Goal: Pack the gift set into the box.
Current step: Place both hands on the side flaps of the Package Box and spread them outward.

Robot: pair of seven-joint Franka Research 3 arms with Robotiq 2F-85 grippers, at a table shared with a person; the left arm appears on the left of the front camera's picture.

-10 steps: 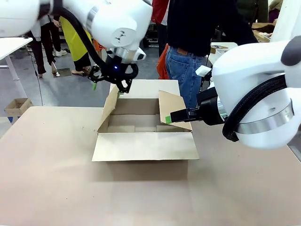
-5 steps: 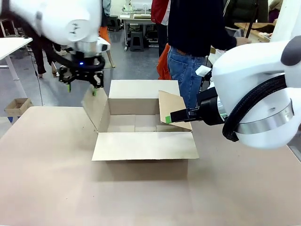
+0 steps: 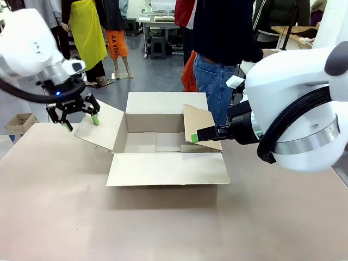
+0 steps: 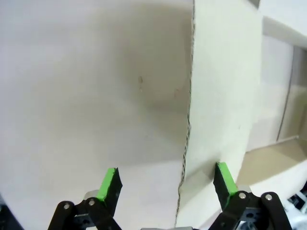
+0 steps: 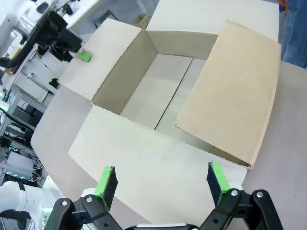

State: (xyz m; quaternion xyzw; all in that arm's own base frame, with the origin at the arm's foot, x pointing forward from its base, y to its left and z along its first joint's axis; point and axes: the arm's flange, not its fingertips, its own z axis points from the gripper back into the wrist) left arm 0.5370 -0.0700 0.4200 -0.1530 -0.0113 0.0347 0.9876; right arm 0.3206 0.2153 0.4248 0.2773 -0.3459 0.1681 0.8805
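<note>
The box stands open mid-table with its bare cardboard bottom showing. Its left flap lies folded outward, and the right flap leans up over the opening. My left gripper hangs open above the left flap's outer edge; in the left wrist view that flap runs up between the open fingers. My right gripper is open at the right flap's near corner, looking down over the near flap. The gift set is out of view.
A person in a dark top and jeans stands at the far side behind the box. A small cardboard box sits on the floor at left. The tan table stretches bare in front of the box.
My left gripper swung left and down from above the box's left flap. That flap went from upright to folded outward. The right arm stayed still.
</note>
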